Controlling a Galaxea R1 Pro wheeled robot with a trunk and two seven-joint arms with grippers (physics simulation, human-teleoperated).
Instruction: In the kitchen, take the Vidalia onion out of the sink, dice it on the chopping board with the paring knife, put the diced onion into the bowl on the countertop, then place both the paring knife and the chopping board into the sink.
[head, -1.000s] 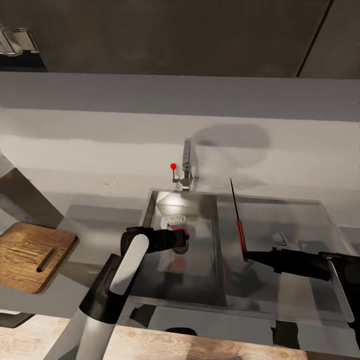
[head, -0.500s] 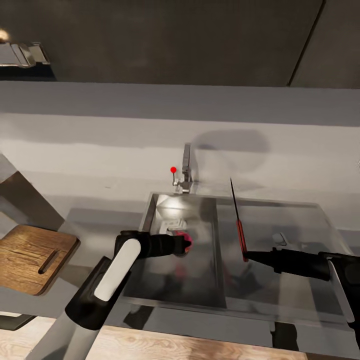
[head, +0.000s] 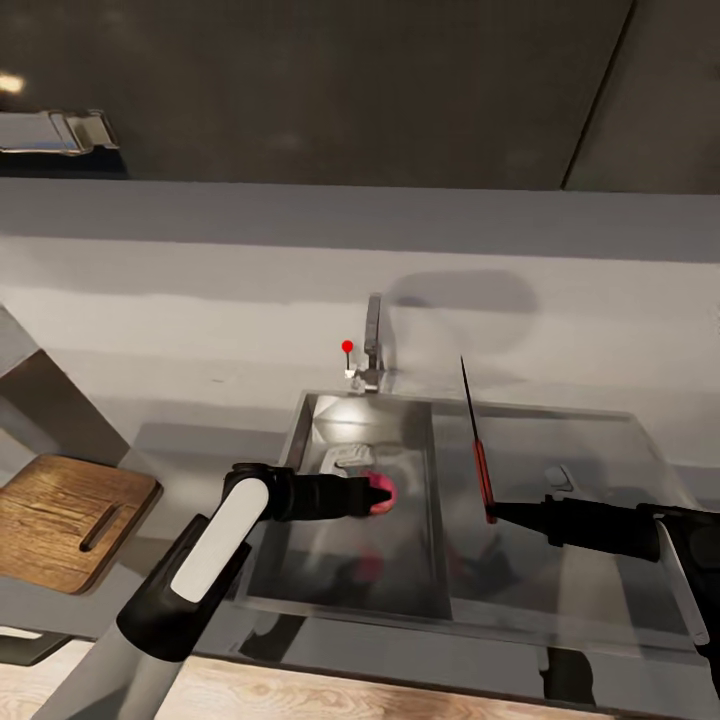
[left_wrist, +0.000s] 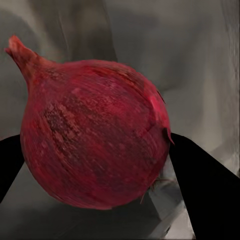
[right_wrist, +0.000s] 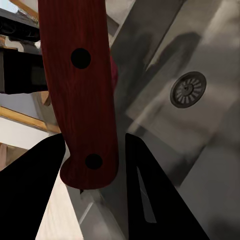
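Dim, evenly lit simulator render with dark upper cabinets, and a soft grey shadow of the faucet (head: 372, 345) falling to its right on the pale back wall. The sink (head: 330, 420) carries a bright glare patch at its back wall just below the faucet, and blurry reflections smear across its steel floor. Up close, the Vidalia onion (left_wrist: 95, 132) is sharp with soft highlights against a hazy grey background, while the paring knife (right_wrist: 80, 90) handle is crisp and the black fingers (right_wrist: 30, 195) beside it show no detail.
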